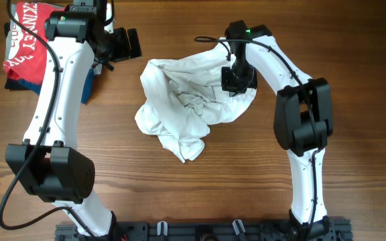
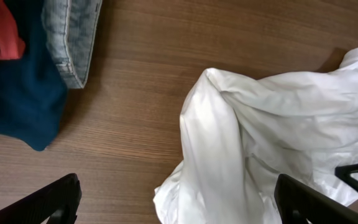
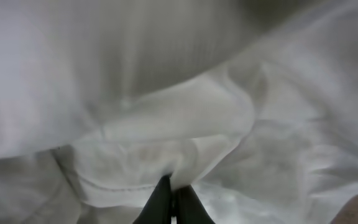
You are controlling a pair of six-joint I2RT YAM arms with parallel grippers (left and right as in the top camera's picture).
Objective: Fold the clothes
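As right hand (image 3: pixel 174 200) pinches T-shirt (image 1: pixel 179 104), red-shirt lettering (image 1: pixel 27 30) partly legible.

White shells cover the left arm (image 1: pixel 59 87) and right arm (image 1: pixel 305 181), with bulky black joint housings, looping black cables and a green light near the frame's top. The right gripper (image 3: pixel 171 186) has slim black fingers.
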